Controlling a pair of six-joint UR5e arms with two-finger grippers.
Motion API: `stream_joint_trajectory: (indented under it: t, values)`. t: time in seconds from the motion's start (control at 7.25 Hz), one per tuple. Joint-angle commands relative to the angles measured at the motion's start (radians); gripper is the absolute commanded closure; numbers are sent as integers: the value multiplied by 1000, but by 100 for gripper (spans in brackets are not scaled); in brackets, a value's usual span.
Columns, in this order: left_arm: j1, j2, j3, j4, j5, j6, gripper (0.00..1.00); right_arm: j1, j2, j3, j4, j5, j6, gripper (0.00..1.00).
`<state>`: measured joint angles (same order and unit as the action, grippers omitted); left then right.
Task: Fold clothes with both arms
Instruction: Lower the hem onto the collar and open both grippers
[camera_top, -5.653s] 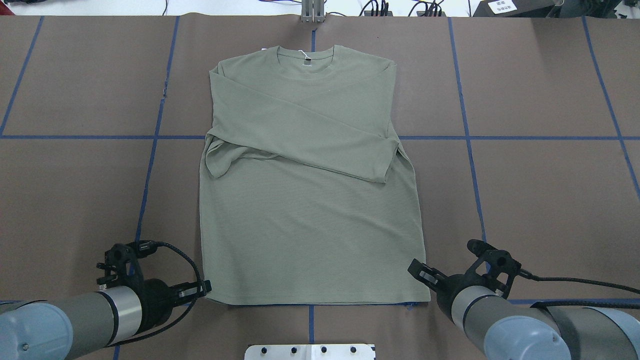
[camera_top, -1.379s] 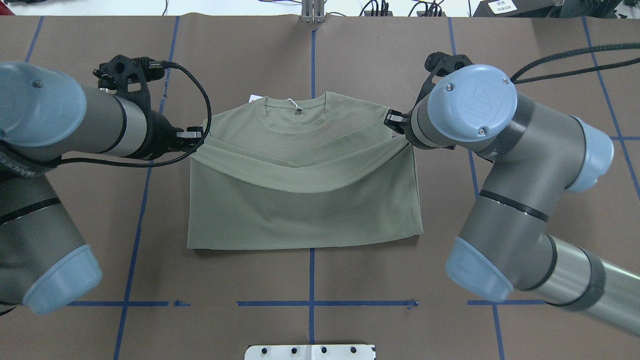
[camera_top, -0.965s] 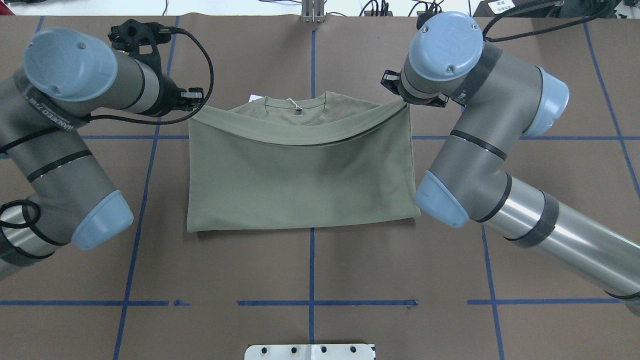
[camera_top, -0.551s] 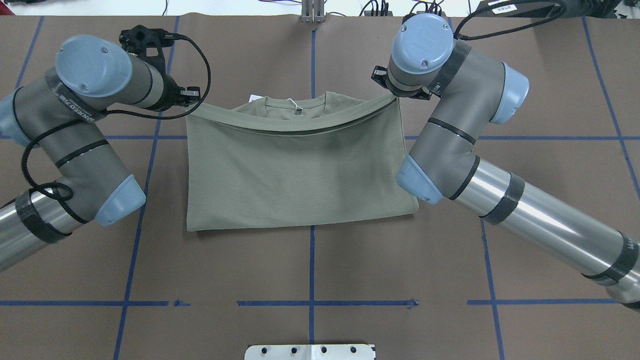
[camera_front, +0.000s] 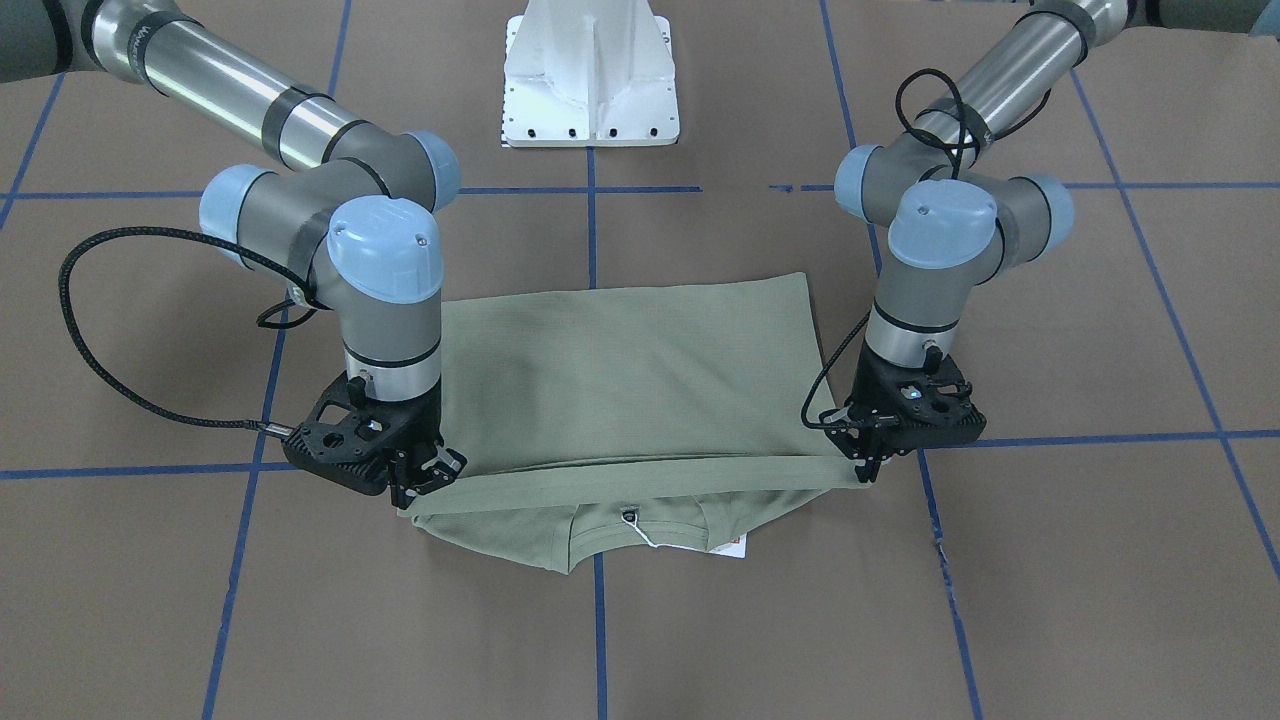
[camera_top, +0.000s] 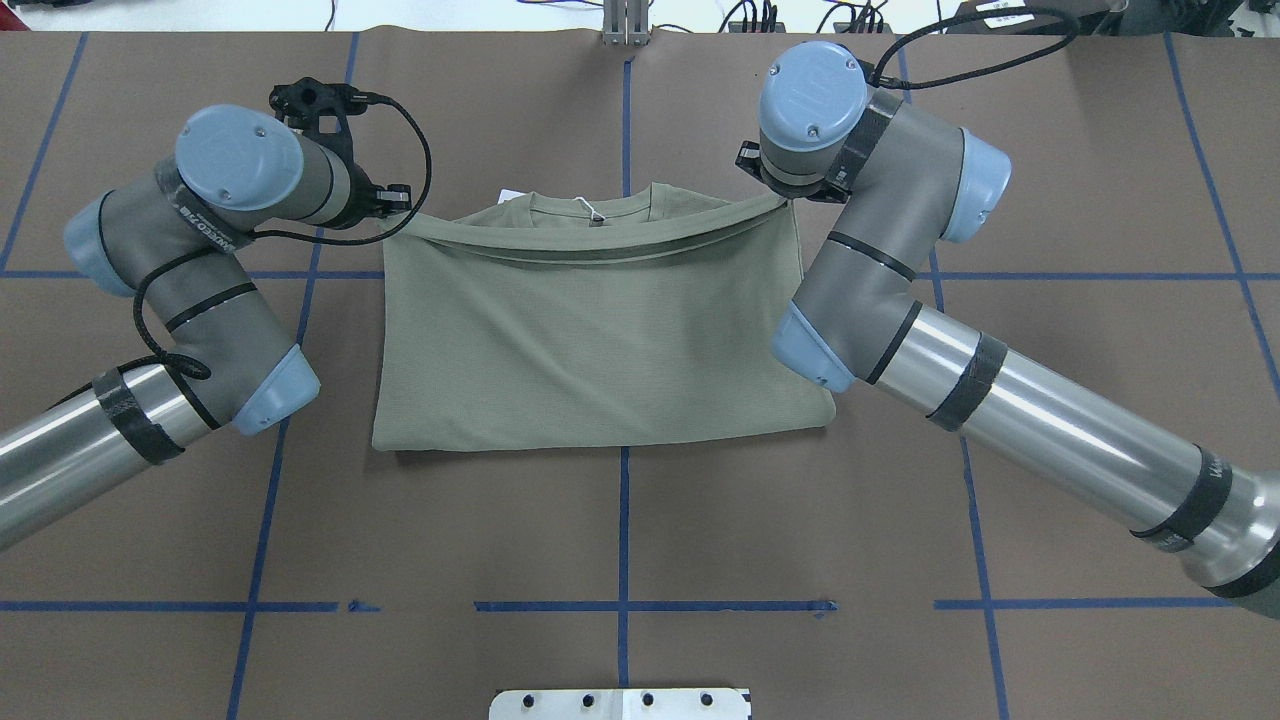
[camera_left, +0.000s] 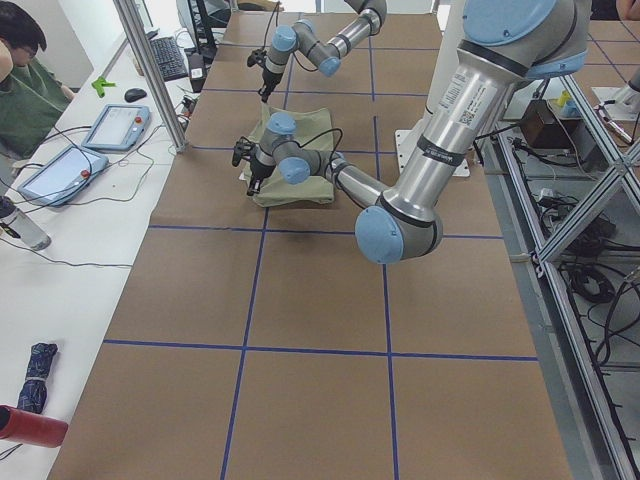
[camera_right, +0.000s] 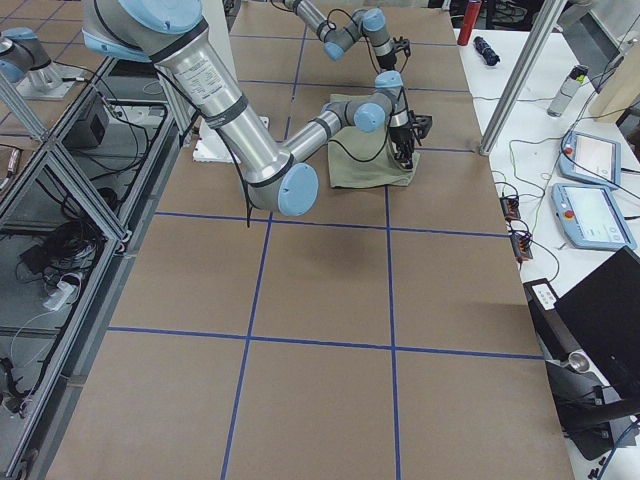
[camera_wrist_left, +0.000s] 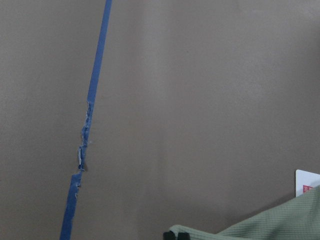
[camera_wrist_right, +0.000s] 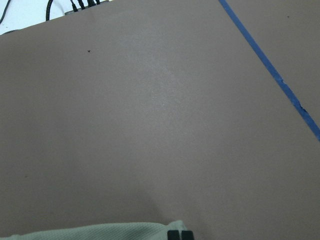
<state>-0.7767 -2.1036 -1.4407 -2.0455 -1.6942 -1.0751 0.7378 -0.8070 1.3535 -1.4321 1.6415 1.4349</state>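
Note:
The sage-green shirt (camera_top: 600, 340) lies folded in half on the brown table, its hem edge drawn across the chest just short of the collar (camera_top: 590, 208). My left gripper (camera_top: 398, 205) is shut on the hem's left corner. My right gripper (camera_top: 785, 198) is shut on the hem's right corner. In the front-facing view the shirt (camera_front: 620, 380) sags slightly between the left gripper (camera_front: 868, 465) and the right gripper (camera_front: 425, 480); the collar (camera_front: 600, 530) and white tag string (camera_front: 645, 537) show beyond the hem. Both wrist views show shut fingertips (camera_wrist_left: 175, 235) (camera_wrist_right: 180, 234) pinching green cloth.
The white pedestal base (camera_front: 590, 80) stands at the robot's side of the table. Blue tape lines (camera_top: 622, 605) grid the brown surface. A small white card (camera_front: 732, 546) peeks from under the shirt. A person (camera_left: 20, 60) and tablets (camera_left: 115, 125) are at a side bench.
Both grippers took the bottom hem corners and carried them away from the robot to the collar, folding the shirt in half. In the last second the hem came down lower and closer to the collar.

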Motion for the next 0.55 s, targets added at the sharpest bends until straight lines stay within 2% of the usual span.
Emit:
stream_joint_trajectory:
  t: [0.0,0.14,0.28,0.41]
  values:
    - [8,-1,6,-10,-1,1,46,-8,-1,-74,96,-3,-7,23]
    - [8,7,-6,-34,-4,41,0,-6,3,-64,98,4,-69,0]
    - [7,22,-59,-45,-13,122,0,6,-3,-38,91,15,-102,0]
    - [10,65,-119,-48,-24,133,0,26,-29,1,99,90,-181,0]
